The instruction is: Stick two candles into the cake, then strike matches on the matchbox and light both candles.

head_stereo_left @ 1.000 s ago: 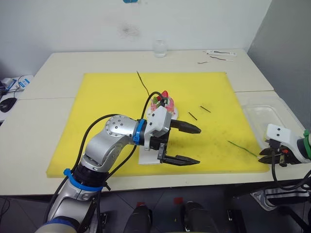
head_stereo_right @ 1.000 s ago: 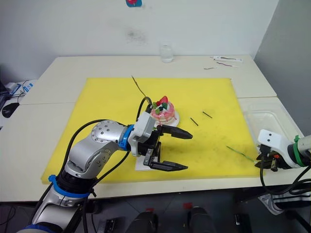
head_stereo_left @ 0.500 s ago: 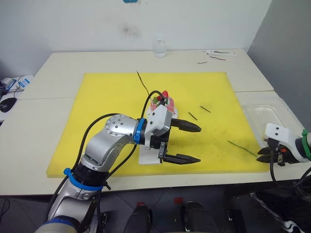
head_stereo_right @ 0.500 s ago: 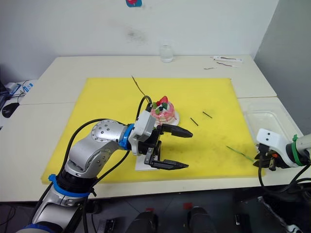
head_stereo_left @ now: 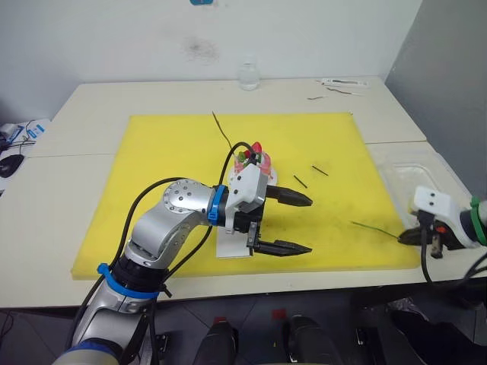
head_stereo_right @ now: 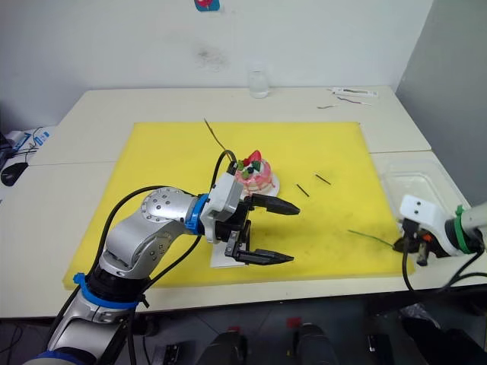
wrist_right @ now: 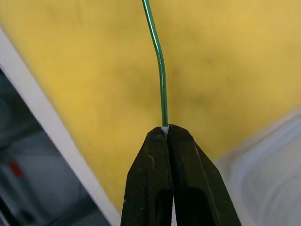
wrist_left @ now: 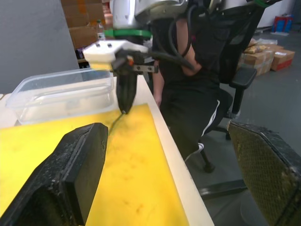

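My right end effector is pinched shut on the pale tip of one long, wire-thin green candle, at the right edge of the square yellow mat on the table. The stick runs straight out from my fingertips, its long axis pointing away from that end effector and toward the middle of the mat. The small round pink cake with the red strawberry slice lies well off along roughly that same line, toward my left, so the candle's free end already points the cake's way. I judge the coming move to be a lift and a carry leftward, then tipping the stick upright.

My left end effector hangs wide open just in front of the cake (nearer to it by far), holding nothing. The second thin candle already stands stuck in the cake.
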Available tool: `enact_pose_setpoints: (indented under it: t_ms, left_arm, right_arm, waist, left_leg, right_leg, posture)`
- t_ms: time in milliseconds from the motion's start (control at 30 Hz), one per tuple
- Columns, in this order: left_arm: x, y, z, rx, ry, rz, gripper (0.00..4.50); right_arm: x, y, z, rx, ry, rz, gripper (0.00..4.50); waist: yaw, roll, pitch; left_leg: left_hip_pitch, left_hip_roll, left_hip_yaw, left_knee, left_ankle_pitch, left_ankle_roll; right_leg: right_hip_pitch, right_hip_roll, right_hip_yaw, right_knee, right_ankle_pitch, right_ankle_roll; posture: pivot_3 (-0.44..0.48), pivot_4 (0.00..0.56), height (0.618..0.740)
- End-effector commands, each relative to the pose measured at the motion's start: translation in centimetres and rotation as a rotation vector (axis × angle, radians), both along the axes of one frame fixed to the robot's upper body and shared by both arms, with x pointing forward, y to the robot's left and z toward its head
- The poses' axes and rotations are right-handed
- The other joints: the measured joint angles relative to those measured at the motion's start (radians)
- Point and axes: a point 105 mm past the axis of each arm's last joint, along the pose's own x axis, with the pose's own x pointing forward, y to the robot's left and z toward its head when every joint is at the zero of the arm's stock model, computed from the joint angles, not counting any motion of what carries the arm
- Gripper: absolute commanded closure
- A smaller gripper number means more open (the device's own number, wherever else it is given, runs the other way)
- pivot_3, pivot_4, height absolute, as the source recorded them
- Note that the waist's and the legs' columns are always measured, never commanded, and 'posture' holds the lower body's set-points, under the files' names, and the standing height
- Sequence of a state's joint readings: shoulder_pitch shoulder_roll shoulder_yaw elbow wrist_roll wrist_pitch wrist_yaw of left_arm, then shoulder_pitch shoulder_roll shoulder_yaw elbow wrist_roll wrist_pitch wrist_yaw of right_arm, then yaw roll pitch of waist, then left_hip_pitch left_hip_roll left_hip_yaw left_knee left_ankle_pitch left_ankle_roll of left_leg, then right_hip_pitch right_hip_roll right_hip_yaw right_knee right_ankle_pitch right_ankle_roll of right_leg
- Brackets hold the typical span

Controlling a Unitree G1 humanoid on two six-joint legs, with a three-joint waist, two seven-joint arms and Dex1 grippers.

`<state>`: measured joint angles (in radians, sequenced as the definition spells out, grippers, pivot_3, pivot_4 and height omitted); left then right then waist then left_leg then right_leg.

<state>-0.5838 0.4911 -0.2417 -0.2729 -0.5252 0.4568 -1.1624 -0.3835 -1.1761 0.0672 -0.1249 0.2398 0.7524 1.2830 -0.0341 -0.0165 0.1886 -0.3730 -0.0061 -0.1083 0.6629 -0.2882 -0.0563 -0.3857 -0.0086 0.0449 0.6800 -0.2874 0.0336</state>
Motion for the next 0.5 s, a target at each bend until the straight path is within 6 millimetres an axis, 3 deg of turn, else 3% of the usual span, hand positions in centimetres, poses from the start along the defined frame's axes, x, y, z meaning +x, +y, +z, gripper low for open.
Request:
enact_pose_setpoints:
  t_ms: [33, 233, 400, 500]
  left_arm:
    - [1.8, 1.9, 1.7, -0.052, -0.024, 0.134, 0.00]
    - [3.3, 3.9, 2.2, -0.119, 0.025, 0.321, 0.00]
    - [4.0, 5.2, 2.1, -0.167, 0.064, 0.461, 0.00]
    - [4.4, 6.1, 1.9, -0.176, 0.073, 0.532, 0.00]
  right_arm:
    - [1.7, 4.1, 3.3, 0.205, -0.140, 0.057, 4.49]
    - [5.3, 10.4, 8.6, 0.665, -0.494, -0.033, 4.49]
    - [6.8, 14.2, 10.1, 0.837, -0.742, -0.113, 4.49]
    - [7.4, 15.5, 10.3, 0.899, -0.818, -0.152, 4.49]
  waist:
    - [-0.002, 0.000, 0.000]
    - [0.003, 0.000, 0.000]
    - [0.007, 0.000, 0.000]
    - [0.007, 0.000, 0.000]
  left_leg:
    - [0.000, 0.000, 0.000, 0.000, 0.000, 0.000]
    - [-0.002, 0.000, -0.002, 0.000, 0.000, -0.001]
    - [-0.008, -0.002, -0.004, -0.001, 0.002, -0.005]
    - [-0.010, -0.003, -0.003, -0.001, 0.003, -0.005]
  right_leg:
    - [0.000, 0.000, 0.000, 0.000, 0.000, -0.001]
    - [-0.002, 0.000, -0.001, 0.001, 0.001, -0.001]
    - [-0.007, -0.006, -0.003, 0.000, 0.001, -0.001]
    - [-0.010, -0.009, -0.002, 0.001, 0.001, -0.002]
  posture:
    - [0.000, 0.150, 0.740]
    - [0.000, 0.150, 0.740]
    - [0.000, 0.150, 0.740]
    - [0.000, 0.150, 0.740]
